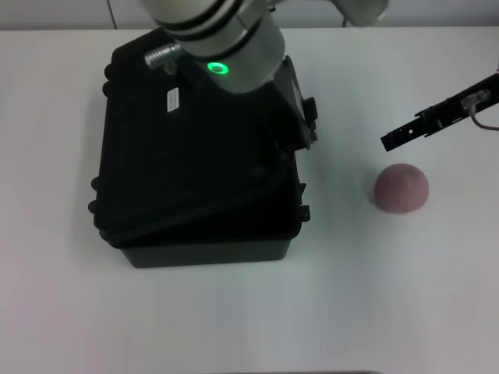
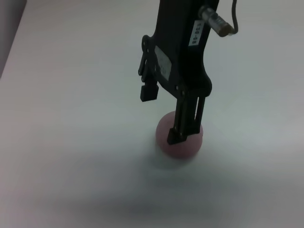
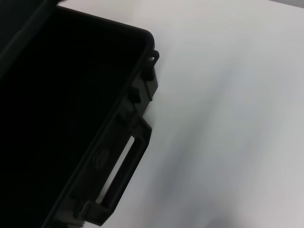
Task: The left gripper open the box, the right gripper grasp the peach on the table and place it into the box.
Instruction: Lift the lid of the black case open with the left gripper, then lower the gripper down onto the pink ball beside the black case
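Two arms reach over a white table (image 1: 234, 319). Head view: the box (image 1: 187, 202) sits left of centre with its lid (image 1: 179, 148) raised a little along the side nearest the peach, a gap showing between lid and base. The left gripper (image 1: 300, 117) is at that lifted edge, under the thick white arm with the green ring light (image 1: 217, 68); whether its fingers are spread or closed cannot be told. The peach (image 1: 401, 188) rests on the table, well right of the box. The right gripper (image 1: 401, 136) hangs just above and slightly behind the fruit.

Left wrist view: the right gripper (image 2: 161, 116) points down over the peach (image 2: 180, 140), its fingers (image 2: 179, 128) spread apart with nothing between them; one fingertip overlaps the fruit, though contact cannot be judged.

Right wrist view: the box's (image 3: 57, 114) corner, latch (image 3: 121, 175) and dark surface show against the table (image 3: 228, 114).
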Controlling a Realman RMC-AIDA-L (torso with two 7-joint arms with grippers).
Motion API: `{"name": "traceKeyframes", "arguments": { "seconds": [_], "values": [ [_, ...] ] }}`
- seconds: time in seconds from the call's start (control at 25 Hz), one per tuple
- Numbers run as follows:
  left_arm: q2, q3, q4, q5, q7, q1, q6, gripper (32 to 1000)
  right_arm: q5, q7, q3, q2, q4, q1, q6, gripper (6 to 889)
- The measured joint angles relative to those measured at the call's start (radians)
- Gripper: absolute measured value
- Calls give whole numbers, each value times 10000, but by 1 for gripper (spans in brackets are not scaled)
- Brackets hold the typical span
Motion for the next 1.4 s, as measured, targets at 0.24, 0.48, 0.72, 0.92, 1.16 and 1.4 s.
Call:
{"name": "traceKeyframes", "arguments": {
  "seconds": [0.24,0.48,0.72,0.92,1.16,1.4],
  "values": [
    [13,-536,764,0,318,425,-537,82,15,-30,0,6,1,-11,-8,846],
    [18,-1120,1271,-48,568,656,-1023,82,16,-130,0,14,1,-10,20,846],
    [17,-1711,1755,-59,796,803,-1618,83,15,-151,0,14,1,-8,55,846],
    [18,-2183,2276,-69,937,1044,-1891,83,-1,-218,0,4,33,-25,33,846],
    [18,-2363,2439,-70,985,1071,-2033,84,-55,-441,0,-30,842,-50,-351,846],
    [17,-2373,2446,-88,990,1096,-2033,84,-105,-760,-82,-42,1884,75,-1110,845]
  ]
}}
